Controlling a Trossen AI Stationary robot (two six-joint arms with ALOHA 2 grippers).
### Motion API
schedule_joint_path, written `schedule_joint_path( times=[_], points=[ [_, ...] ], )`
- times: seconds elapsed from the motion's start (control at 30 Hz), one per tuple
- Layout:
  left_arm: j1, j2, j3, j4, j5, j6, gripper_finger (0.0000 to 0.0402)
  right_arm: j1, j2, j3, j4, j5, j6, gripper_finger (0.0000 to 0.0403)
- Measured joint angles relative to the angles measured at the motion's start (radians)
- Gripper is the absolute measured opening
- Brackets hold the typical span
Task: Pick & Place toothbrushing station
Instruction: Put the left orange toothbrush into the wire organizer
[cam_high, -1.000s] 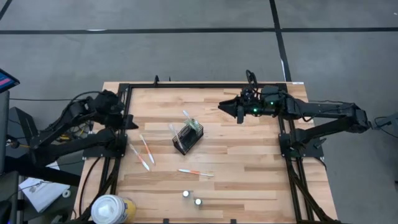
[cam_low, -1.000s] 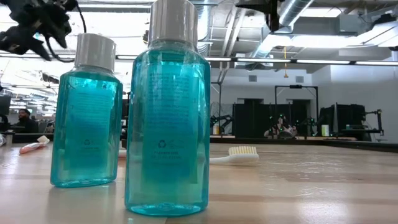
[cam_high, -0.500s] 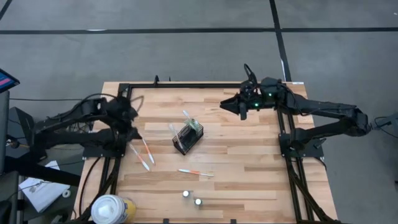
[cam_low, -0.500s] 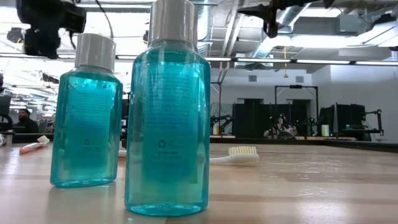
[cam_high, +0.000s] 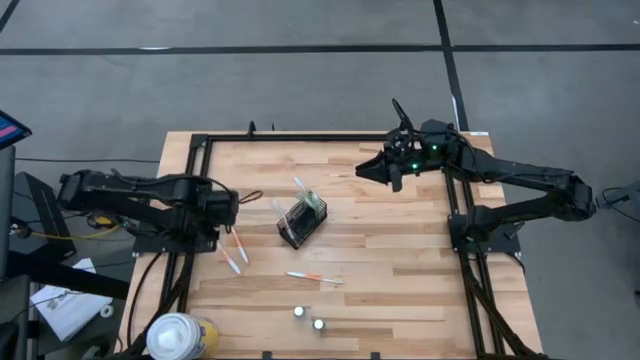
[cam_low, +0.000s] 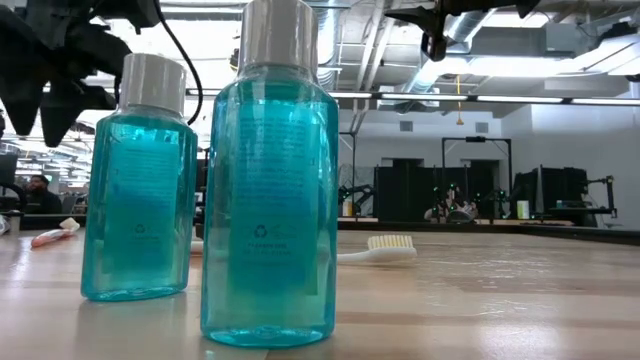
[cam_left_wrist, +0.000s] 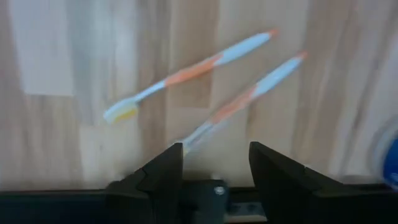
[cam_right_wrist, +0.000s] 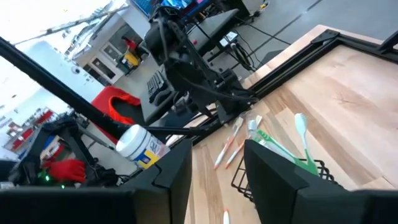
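The small black wire-mesh holder (cam_high: 302, 221) stands on the table's middle with green-and-white toothbrushes (cam_right_wrist: 281, 147) sticking up out of it. Two white-and-orange toothbrushes (cam_high: 231, 246) lie flat on the wood to its left; they also show in the left wrist view (cam_left_wrist: 189, 73). A third toothbrush (cam_high: 315, 277) lies nearer the front. My left gripper (cam_high: 230, 211) hovers open above the two orange toothbrushes, its fingers (cam_left_wrist: 163, 173) pointing down. My right gripper (cam_high: 386, 172) is open and empty, held high at the far right and facing the holder (cam_right_wrist: 249, 180).
Two teal bottles with white caps (cam_low: 268, 180) (cam_low: 140, 180) stand near the front edge (cam_high: 308, 318). A large white-and-yellow round container (cam_high: 180, 336) sits at the front left corner. A black frame (cam_high: 200, 160) rims the table. Bare wood lies right of the holder.
My left gripper has swung from the table's far left toward the near edge, and has tipped down over the two orange toothbrushes. My right gripper has turned a little at the far right. The toothbrushes and the holder have not moved.
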Motion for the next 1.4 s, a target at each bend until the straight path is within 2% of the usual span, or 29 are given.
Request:
schedule_joint_path(
  times=[0.07, 0.2, 0.5, 0.73, 1.03, 1.2, 1.4],
  points=[
    [-0.022, 0.003, 0.002, -0.001, -0.035, -0.015, 0.0180, 0.000, 0.000, 0.000, 0.002, 0.000, 0.010, 0.0137],
    [-0.041, -0.001, -0.001, 0.000, -0.041, -0.052, 0.0181, 0.005, 0.000, 0.000, 0.005, 0.001, 0.010, 0.0136],
    [-0.063, -0.001, -0.075, 0.096, 0.042, -0.248, 0.0174, 0.005, 0.000, 0.000, 0.002, 0.001, 0.004, 0.0134],
    [-0.140, 0.000, -0.144, 0.121, 0.017, -0.395, 0.0169, 0.005, 0.000, 0.000, 0.000, -0.026, 0.001, 0.0134],
    [-0.153, 0.016, -0.205, 0.234, -0.008, -0.730, 0.0173, 0.005, 0.000, 0.000, -0.003, -0.051, -0.001, 0.0134],
    [-0.161, 0.016, -0.261, 0.282, 0.043, -0.771, 0.0175, 0.002, 0.000, 0.000, -0.003, -0.080, -0.002, 0.0133],
    [-0.161, 0.034, -0.322, 0.364, 0.051, -0.836, 0.0166, 0.002, 0.000, 0.000, -0.003, -0.104, -0.001, 0.0134]
  ],
)
